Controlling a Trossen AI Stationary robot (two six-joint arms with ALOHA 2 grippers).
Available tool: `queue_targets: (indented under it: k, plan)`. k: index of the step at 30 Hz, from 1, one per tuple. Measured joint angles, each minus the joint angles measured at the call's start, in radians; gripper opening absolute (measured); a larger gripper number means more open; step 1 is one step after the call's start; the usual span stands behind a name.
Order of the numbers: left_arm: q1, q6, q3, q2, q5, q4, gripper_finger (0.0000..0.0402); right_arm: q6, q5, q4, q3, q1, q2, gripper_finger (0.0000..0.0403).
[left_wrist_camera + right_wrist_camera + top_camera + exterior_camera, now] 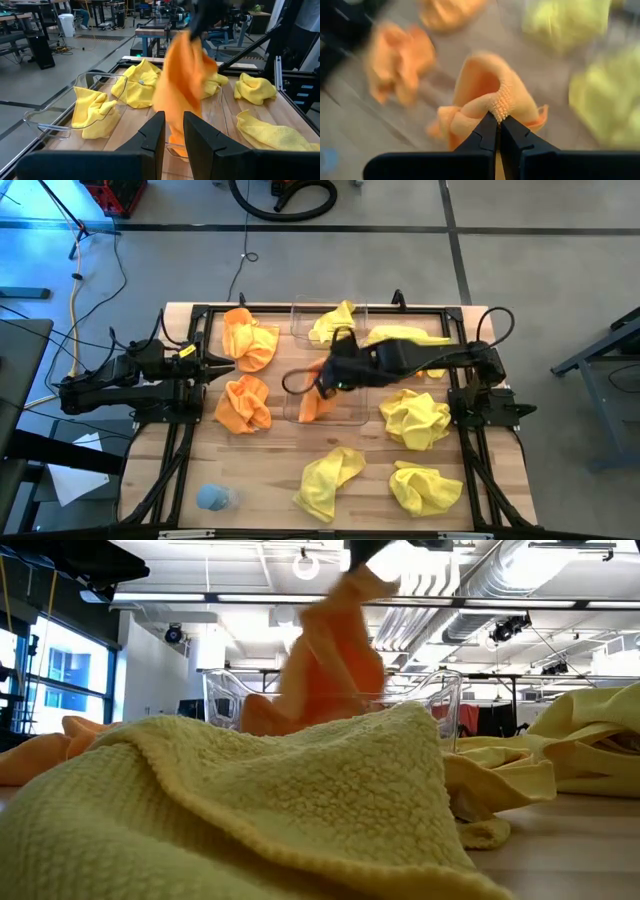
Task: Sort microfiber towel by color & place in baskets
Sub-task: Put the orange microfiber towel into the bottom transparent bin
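Two fingers of my right gripper (322,383) are pinched together on an orange towel (316,400), which from above hangs under me into the nearer see-through basket (362,420); the farther basket (297,315), beyond my wrist, holds a yellow towel (333,323). My left gripper (222,364) waits off to the side between two more orange towels. Low down, the orange towel (335,655) dangles into the basket behind a yellow heap. From my left wrist, its fingers (155,132) stand slightly apart, empty. From my right wrist, closed tips (498,131) bite the cloth's fold (492,97).
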Motion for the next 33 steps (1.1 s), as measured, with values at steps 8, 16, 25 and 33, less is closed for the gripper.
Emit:
queue_targets:
  k: [8, 16, 25, 33]
  plan:
    - [0.0, 0.0, 0.0, 0.0, 0.0, 0.0, 0.0055, 0.164, -0.144, 0.28, -0.269, 0.01, 0.0, 0.0]
    - [0.0, 0.0, 0.0, 0.0, 0.0, 0.0, 0.0055, 0.17, -0.233, 0.648, -0.49, -0.058, 0.025, 0.0]
    - [0.0, 0.0, 0.0, 0.0, 0.0, -0.001, 0.0055, 0.191, -0.284, 0.629, -0.512, -0.085, 0.163, 0.0]
    - [0.0, -0.001, 0.0, 0.0, 0.0, -0.002, 0.0055, 0.187, -0.298, 0.645, -0.508, -0.088, 0.212, 0.0012]
